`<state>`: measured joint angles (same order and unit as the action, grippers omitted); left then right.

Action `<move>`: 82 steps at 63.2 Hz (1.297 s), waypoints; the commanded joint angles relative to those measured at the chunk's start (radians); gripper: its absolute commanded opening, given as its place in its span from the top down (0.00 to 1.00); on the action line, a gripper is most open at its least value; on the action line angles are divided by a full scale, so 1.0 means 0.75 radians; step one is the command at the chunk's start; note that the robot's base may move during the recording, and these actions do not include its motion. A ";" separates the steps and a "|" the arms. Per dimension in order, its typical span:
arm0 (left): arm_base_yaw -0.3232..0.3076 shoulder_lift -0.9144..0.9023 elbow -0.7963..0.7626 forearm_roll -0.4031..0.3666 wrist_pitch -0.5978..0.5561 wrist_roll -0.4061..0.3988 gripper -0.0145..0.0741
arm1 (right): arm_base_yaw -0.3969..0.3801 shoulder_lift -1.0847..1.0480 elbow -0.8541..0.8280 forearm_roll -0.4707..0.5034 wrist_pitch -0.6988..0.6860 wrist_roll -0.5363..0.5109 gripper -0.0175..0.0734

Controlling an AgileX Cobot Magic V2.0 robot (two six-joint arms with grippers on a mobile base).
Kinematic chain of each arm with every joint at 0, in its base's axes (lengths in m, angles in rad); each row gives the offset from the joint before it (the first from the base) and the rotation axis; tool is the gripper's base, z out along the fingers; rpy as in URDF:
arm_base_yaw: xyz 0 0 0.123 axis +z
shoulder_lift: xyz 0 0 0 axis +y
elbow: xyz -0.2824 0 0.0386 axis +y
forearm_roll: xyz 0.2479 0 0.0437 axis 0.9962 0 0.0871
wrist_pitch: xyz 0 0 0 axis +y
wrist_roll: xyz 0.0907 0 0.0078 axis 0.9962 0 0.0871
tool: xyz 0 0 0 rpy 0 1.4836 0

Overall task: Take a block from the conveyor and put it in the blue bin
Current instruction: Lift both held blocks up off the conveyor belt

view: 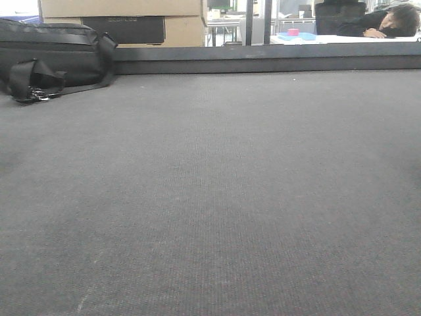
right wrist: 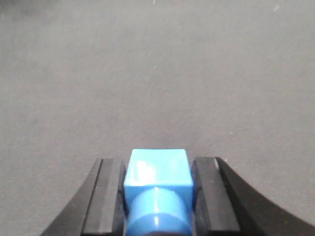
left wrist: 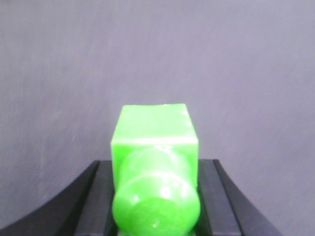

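The conveyor point(view: 210, 197) is a wide dark grey woven belt that fills the front view and lies under both wrist views. My left gripper point(left wrist: 155, 164) is shut on a green block point(left wrist: 153, 130); the block's round peg points toward the camera, and the black pads point(left wrist: 207, 196) press its sides. My right gripper point(right wrist: 157, 162) is shut on a blue block point(right wrist: 157, 169), also peg toward the camera, held between the black pads point(right wrist: 110, 196). Both blocks hang above the belt. Neither gripper shows in the front view. The blue bin is out of view.
A black bag point(view: 52, 56) with a loose strap lies on the belt's far left. The belt's dark raised rim point(view: 263, 59) runs along the back. Behind it stand cardboard boxes point(view: 125, 16). Farther back, a person point(view: 388, 23) leans on a white table that also carries a shallow blue dish point(view: 296, 36).
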<state>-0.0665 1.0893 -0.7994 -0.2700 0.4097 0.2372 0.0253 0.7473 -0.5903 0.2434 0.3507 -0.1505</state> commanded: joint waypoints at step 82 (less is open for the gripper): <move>-0.007 -1.009 0.452 0.015 -0.210 -0.006 0.96 | -0.001 -0.566 0.129 -0.104 -0.158 -0.013 0.99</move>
<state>-0.0713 0.3371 -0.4608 -0.2599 0.2594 0.2372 0.0253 0.3295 -0.4865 0.1749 0.2436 -0.1544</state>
